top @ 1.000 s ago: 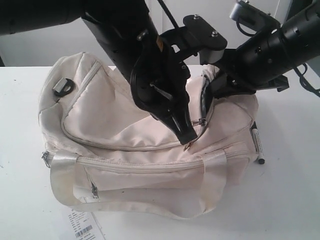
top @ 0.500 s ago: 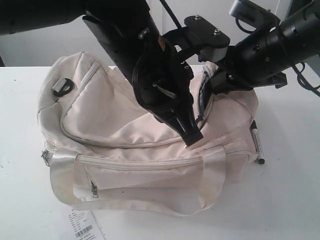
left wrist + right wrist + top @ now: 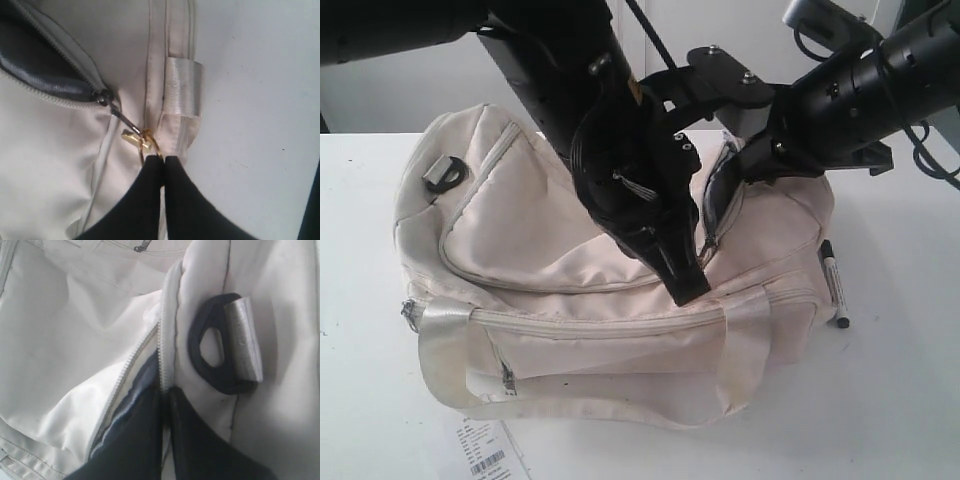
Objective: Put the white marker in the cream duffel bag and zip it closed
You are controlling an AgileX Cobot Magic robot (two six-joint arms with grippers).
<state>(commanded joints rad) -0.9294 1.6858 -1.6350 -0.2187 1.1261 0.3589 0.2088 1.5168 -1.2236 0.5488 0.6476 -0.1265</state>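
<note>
The left claw (image 3: 163,159) has dropped lower and slightly leftward across the front of the bag (image 3: 550,230) over the last second. The dark mouth of the top zip beside it now gapes wider than before. In the left wrist view its fingers are pressed together on the gold ring (image 3: 150,145) of the zip pull, and the pull's stem runs taut from the ring up to the slider (image 3: 103,96), where the open teeth end. The right claw (image 3: 165,390) is clamped shut on the edge of the bag's opening, right at the zip tape and next to a dark loop (image 3: 220,360) sewn to the fabric, so it holds that end up while the other claw tugs. I judge that the bag is being opened, so the first step is under way and nothing has gone inside yet. The marker (image 3: 832,285) lies flat on the table (image 3: 900,380), just beside the bag's right end and held by neither claw. Its long axis runs from far to near in the exterior view, with the near end leaning a little to the right. The longer black part, probably the cap, is at the far end.
</note>
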